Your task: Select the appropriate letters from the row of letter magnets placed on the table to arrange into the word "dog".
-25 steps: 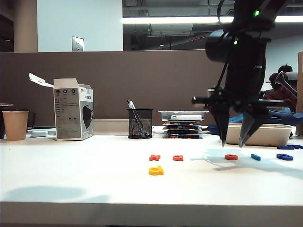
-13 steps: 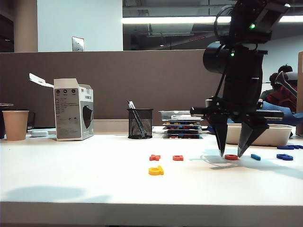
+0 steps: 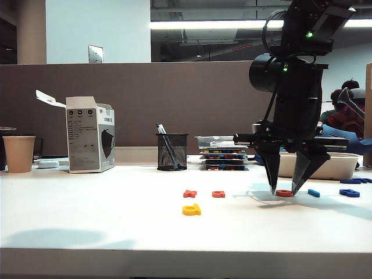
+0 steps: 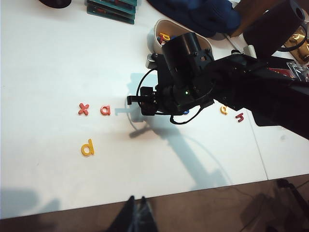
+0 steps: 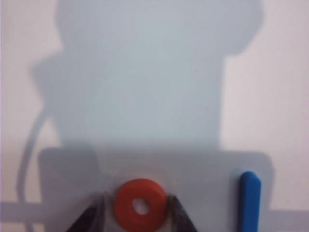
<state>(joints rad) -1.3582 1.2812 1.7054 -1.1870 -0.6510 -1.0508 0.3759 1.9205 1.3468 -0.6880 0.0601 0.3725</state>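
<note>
While the right gripper [image 3: 284, 190] stands open, the flat red-orange plastic ring "o" [image 5: 141, 208] lies on the white table [image 3: 104, 215] exactly between its fingertips [image 5: 176, 208], ready for closing. The left gripper [image 4: 135, 218] waits far away, seemingly shut.

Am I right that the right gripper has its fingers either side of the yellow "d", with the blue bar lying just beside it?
Not quite: the right gripper straddles the red-orange "o", not the yellow "d", which lies apart towards the table's front edge. The right wrist view shows this; the blue bar does lie just beside.
</note>
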